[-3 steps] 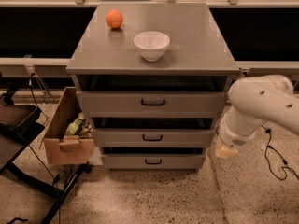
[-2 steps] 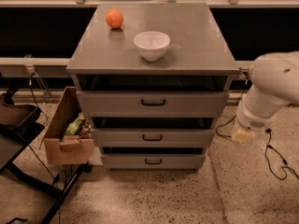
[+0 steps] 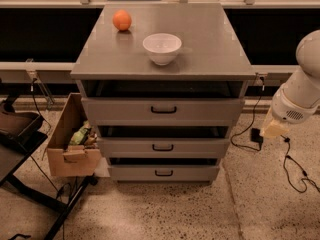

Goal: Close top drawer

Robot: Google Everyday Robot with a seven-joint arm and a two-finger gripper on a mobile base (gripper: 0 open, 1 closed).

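The top drawer (image 3: 125,111) is the tallest grey front of three in the grey cabinet, with a small black handle (image 3: 163,110) at its centre. It stands pulled out a little, with a dark gap between its front and the cabinet top. My white arm (image 3: 300,96) is at the right edge. My gripper (image 3: 267,129) is the pale end below it, to the right of the cabinet at top-drawer height and well apart from it.
An orange (image 3: 122,20) and a white bowl (image 3: 162,48) sit on the cabinet top (image 3: 210,39). Two shorter drawers (image 3: 130,147) lie below, also slightly out. A cardboard box (image 3: 70,154) stands at the left. Cables (image 3: 295,169) trail on the floor at the right.
My arm and gripper have moved to the right and a little up, away from the cabinet's right side. The drawers have not moved.
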